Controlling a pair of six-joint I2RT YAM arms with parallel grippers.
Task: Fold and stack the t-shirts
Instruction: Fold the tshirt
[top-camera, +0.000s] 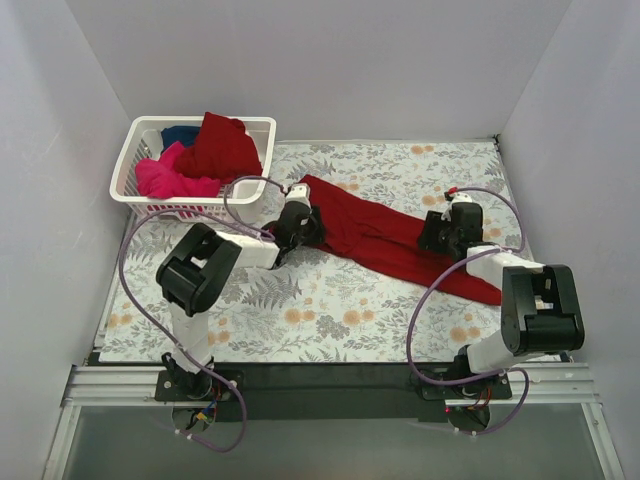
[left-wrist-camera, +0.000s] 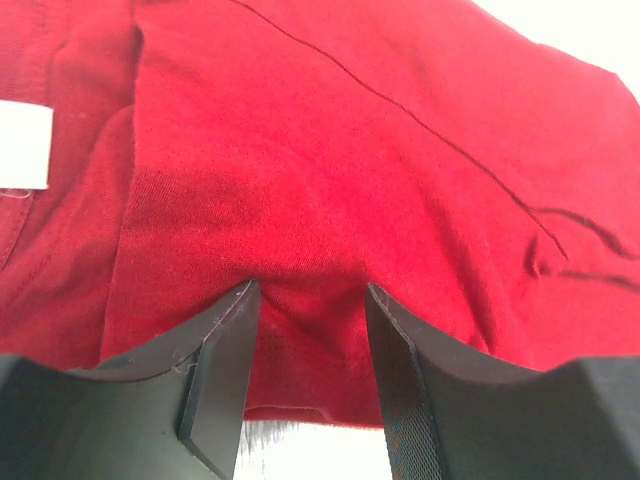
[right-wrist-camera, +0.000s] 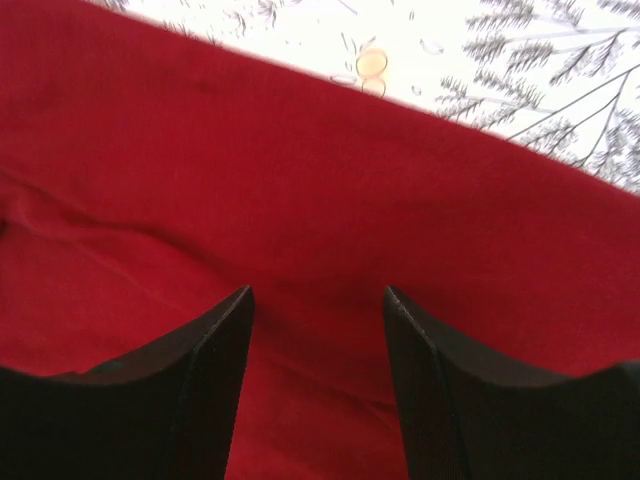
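Observation:
A dark red t-shirt lies stretched out in a long diagonal strip on the flowered table cover, from mid-left to lower right. My left gripper is down on its upper left end. In the left wrist view the jaws stand apart with the red cloth and its hem between them. My right gripper is down on the shirt's lower right part. Its jaws also stand apart over the red cloth. A second dark red shirt, a hot pink one and a dark blue one lie in the basket.
The white lattice basket stands at the back left corner, close to my left arm. White walls close in the table on the left, back and right. A white label shows on the shirt in the left wrist view.

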